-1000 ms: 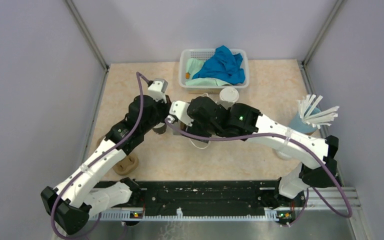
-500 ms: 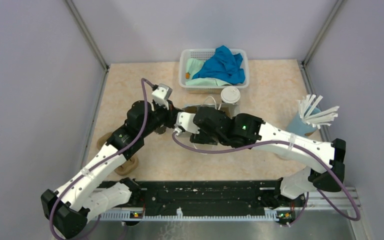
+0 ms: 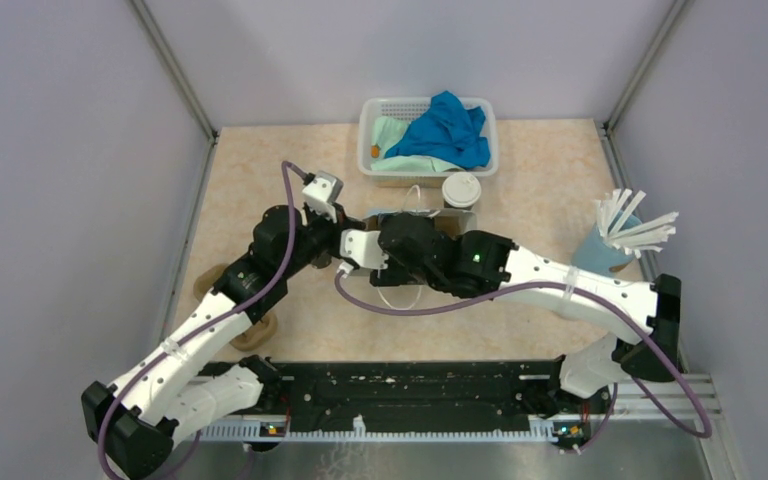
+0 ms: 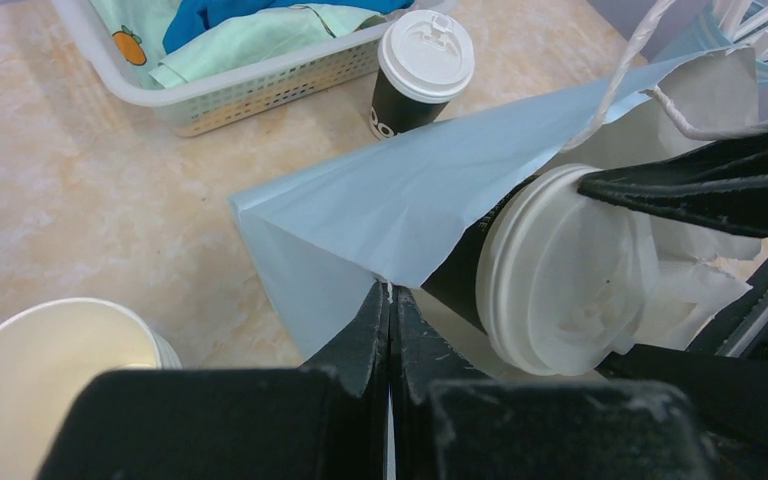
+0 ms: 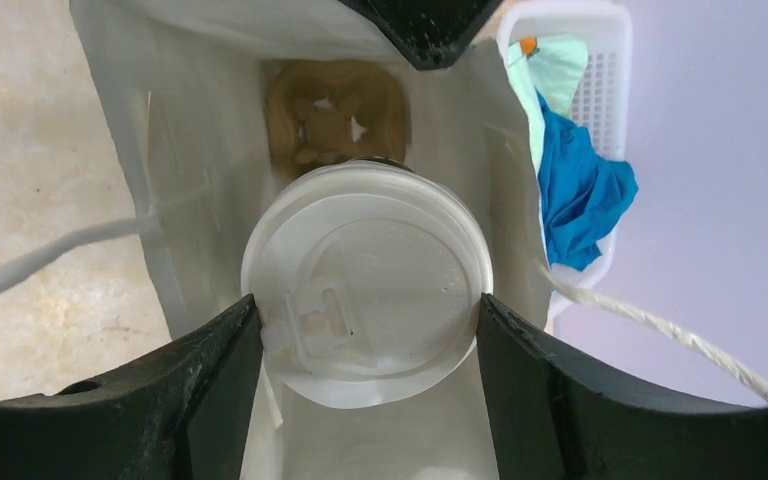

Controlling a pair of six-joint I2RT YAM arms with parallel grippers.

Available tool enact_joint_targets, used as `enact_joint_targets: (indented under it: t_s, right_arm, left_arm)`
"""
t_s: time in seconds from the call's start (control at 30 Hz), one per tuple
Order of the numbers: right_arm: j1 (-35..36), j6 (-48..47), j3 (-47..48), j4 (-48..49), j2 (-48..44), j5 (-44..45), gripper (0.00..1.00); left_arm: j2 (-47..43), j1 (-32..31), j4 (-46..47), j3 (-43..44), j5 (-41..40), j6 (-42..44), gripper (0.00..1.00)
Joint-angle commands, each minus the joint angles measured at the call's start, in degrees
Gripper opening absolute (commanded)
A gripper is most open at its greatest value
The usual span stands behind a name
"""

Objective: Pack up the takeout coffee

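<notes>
- Beige marbled tabletop (image 3: 260, 170) boxed in by plain grey walls, with both arms meeting in the middle over a pale blue paper bag (image 4: 380, 210).
- Left gripper (image 4: 390, 295) has its fingers pressed right together on the bag's top edge. Looks like that's purely to hold the mouth open so the other arm has a gap to aim at.
- Right gripper (image 5: 365, 300) is spread wide and clamped on a lidded coffee cup (image 5: 365, 270), one finger on each side just under the lid. The cup is tipped over and sits right at the bag's opening.
- A brown pulp tray (image 5: 335, 110) sits deep in the bag, straight past the cup, so that's probably where it's headed.
- A second lidded cup (image 3: 460, 190) waits upright just in front of the white basket (image 3: 370, 130), and a lidless cup (image 4: 50, 350) stands near the left gripper. So the packing is only partly done.
- Versus a second ago: the right arm has shifted only slightly, the waiting cup is still in plain view and the bag's rim shows. Grip on both sides looks unchanged.
</notes>
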Motion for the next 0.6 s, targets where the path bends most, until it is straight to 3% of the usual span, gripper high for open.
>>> enact_joint_targets:
  t_s: [0.0,0.33,0.57]
  right_arm:
    - [0.3,-3.8,-2.1,8.7,0.9,-0.1,0.64]
    - [-4.2,-4.4,-8.8,8.3,-5.0,-2.0,0.64]
    - [-4.4,-2.1,-8.6,8.1,-2.6,-7.4,0.63]
  left_arm:
    - [-0.2,-0.2,2.5,0.6,-1.5,-0.6,0.00]
    - [-1.6,-0.2,5.6,-1.5,-2.7,-0.3,0.00]
    - [-0.7,-0.2,7.3,-1.7,-2.5,-1.1,0.00]
